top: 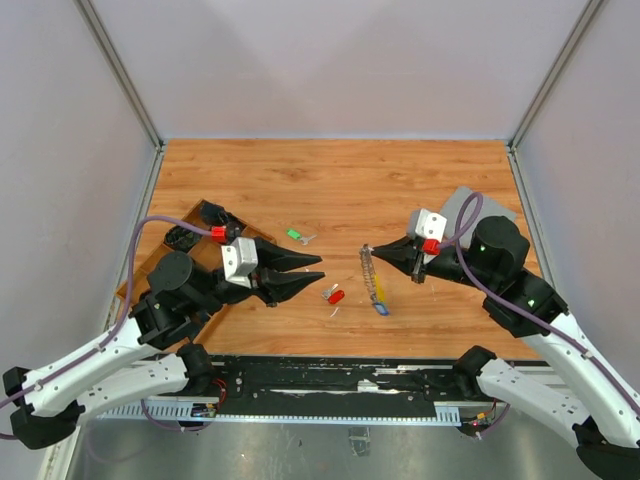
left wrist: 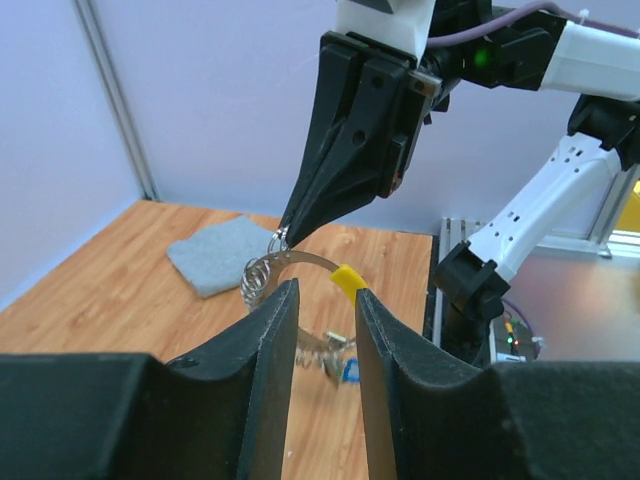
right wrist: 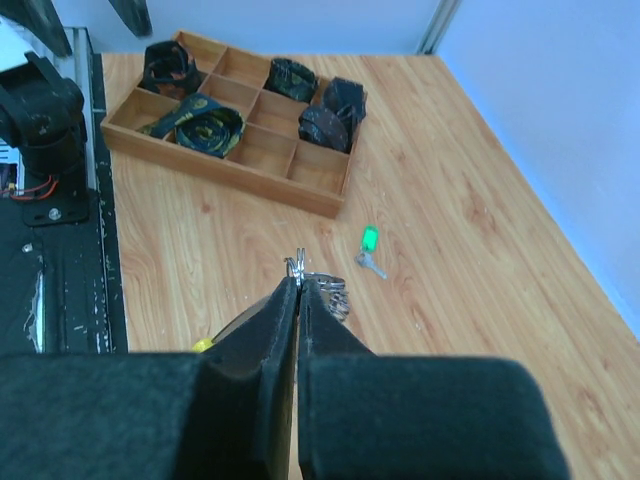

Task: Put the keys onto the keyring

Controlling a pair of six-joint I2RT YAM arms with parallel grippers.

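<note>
Broadly, pale walls with metal uprights in the far corners box in a wooden table (top: pixel 340 180). A compartmented wooden tray (right wrist: pixel 250 175) of dark bundles lies on its left side, and a grey cloth (top: pixel 462 203) sits at the right, partly under the right arm.

The right gripper (top: pixel 368 250) is pinched tight on the keyring (top: pixel 371 268), holding it above the table's middle. The chain, a yellow key (left wrist: pixel 346 278) and a blue key (top: pixel 381 309) dangle below. The left gripper (top: pixel 321 269) faces it from the left, jaws partly apart with nothing between them and tips close to the ring.

On the wood, a red key (top: pixel 336 296) lies just near of those tips, and a green key (top: pixel 294 235) sits farther off.

The ring is thin and caught only at the fingertips, so a nudge from the left fingers could probably twist it loose or set the hanging keys swinging. The flat loose keys look likely to skate on the smooth wood when pinched.
</note>
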